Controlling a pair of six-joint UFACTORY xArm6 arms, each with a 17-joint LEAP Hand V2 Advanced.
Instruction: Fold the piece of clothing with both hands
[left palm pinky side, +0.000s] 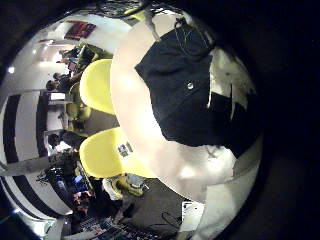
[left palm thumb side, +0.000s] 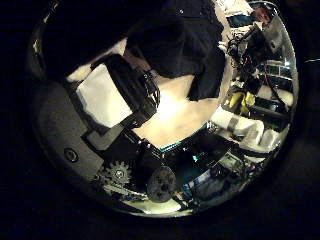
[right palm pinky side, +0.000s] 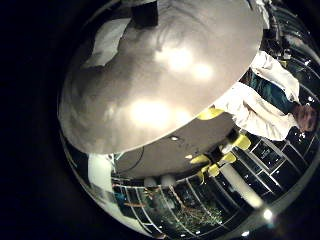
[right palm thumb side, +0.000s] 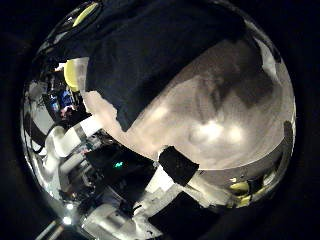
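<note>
Black garment (left palm pinky side: 190, 85) is lying limp on the table (left palm pinky side: 135, 90); looks soft, light, best pinched at corners. Can't tell either hand's state.

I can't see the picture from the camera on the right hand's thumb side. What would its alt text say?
A dark piece of clothing lies spread on a pale round table, seen from above by the palm camera. Black and white parts of the right hand reach in from the edge, hanging over bare tabletop beside the cloth and holding nothing.
</note>
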